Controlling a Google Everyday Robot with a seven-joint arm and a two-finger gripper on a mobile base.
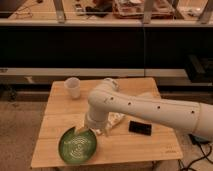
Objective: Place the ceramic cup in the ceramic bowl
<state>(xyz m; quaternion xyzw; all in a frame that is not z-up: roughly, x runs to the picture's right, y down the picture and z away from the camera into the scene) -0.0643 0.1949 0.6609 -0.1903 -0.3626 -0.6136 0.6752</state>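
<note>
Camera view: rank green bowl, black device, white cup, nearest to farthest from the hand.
1. green bowl, rim nearest the hand, front of the table.
2. black device, image right, and white cup, table back: too close to call.

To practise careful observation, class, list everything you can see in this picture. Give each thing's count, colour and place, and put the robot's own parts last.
ceramic cup: one, white, upright on the table's far left part.
ceramic bowl: one, green with pale rings, near the table's front left edge.
black flat object: one, black, lying on the table right of the bowl.
pale object: one, whitish, mid-table, partly hidden by the arm; unidentifiable.
table: one, light wood, centre of view.
arm: one, white, reaching in from the right.
claw: one, raised well above the table, in view by the bowl's far right rim.
</note>
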